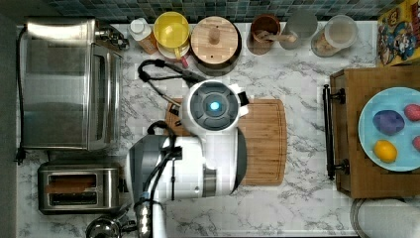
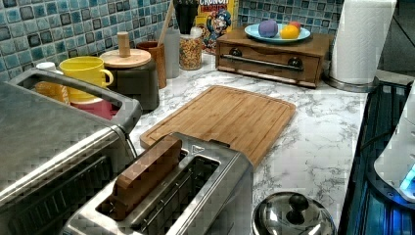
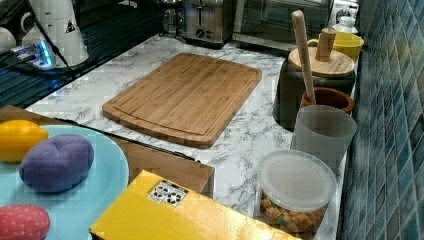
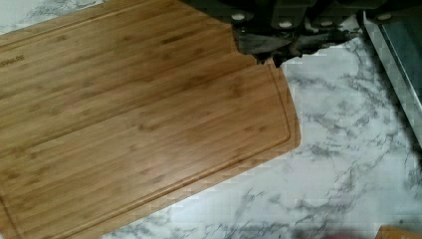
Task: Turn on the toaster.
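Note:
The toaster (image 1: 79, 188) is a small steel box at the top view's lower left, with brown bread (image 1: 69, 184) in one of its two slots. It fills the foreground of the left view (image 2: 205, 191), where the bread (image 2: 147, 176) stands tall out of the slot. In the right view the toaster (image 3: 207, 20) sits far back. The white arm (image 1: 213, 106) hangs over the left end of the cutting board (image 1: 265, 141), to the toaster's right and apart from it. In the wrist view my gripper (image 4: 278, 50) looks shut and holds nothing, above the board's corner (image 4: 149, 124).
A large steel toaster oven (image 1: 69, 84) stands right behind the toaster. A shiny lid (image 2: 293, 215) lies beside the toaster. A yellow mug (image 1: 172, 30), a wooden-lidded pot (image 1: 215, 39) and jars line the back wall. A wooden box with a blue plate (image 1: 369, 139) is at the top view's right.

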You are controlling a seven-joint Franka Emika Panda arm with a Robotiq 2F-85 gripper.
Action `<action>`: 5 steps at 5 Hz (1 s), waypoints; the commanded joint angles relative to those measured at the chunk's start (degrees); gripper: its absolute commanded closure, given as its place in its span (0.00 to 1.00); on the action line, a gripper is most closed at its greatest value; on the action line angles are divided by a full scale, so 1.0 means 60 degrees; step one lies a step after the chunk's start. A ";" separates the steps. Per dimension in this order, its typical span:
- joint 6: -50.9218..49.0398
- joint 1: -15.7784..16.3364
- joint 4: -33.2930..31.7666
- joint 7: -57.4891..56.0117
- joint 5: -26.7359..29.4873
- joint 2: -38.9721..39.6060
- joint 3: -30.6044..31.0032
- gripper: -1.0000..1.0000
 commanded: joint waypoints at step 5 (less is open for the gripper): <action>0.0885 0.1634 -0.2913 -0.1537 0.1298 -0.1822 0.2183 1.00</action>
